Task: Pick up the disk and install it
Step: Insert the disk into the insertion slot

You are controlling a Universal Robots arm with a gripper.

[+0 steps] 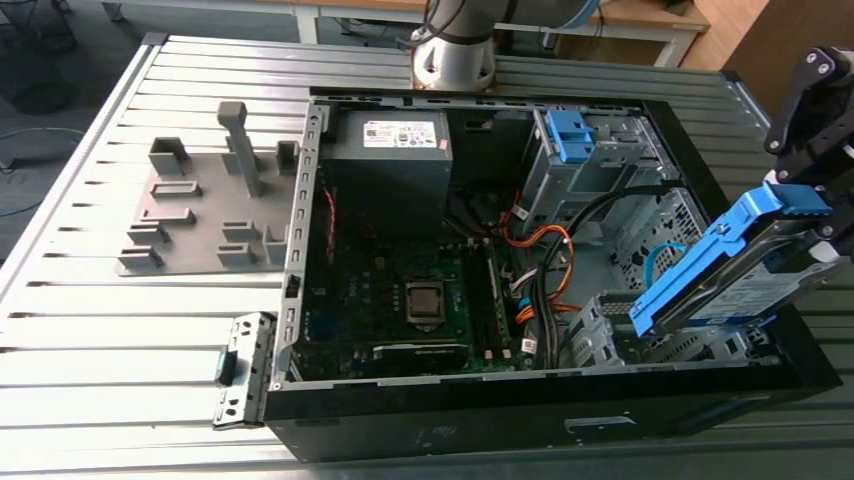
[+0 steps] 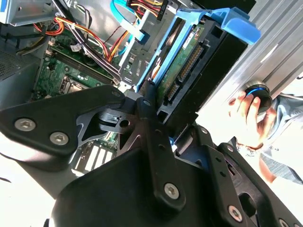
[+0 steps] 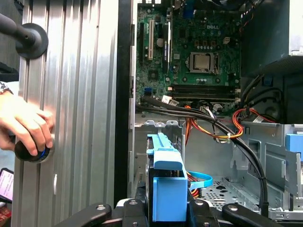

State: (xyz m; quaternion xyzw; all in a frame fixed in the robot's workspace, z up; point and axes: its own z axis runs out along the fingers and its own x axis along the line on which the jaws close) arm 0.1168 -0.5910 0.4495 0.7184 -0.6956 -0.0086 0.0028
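The hand (image 1: 817,215) pinches the disk (image 1: 721,265) by its upper end, holding it tilted over the drive cage (image 1: 614,320) at four o'clock of the computer case (image 1: 441,430) in the exterior view, likely so its lower edge can slide in.

Glossy blue plastic frames the disk (image 1: 721,262); table (image 1: 107,310) ribbed bare metal.

Computer case (image 1: 441,432), grey fixture (image 1: 187,238) on table (image 1: 107,330)
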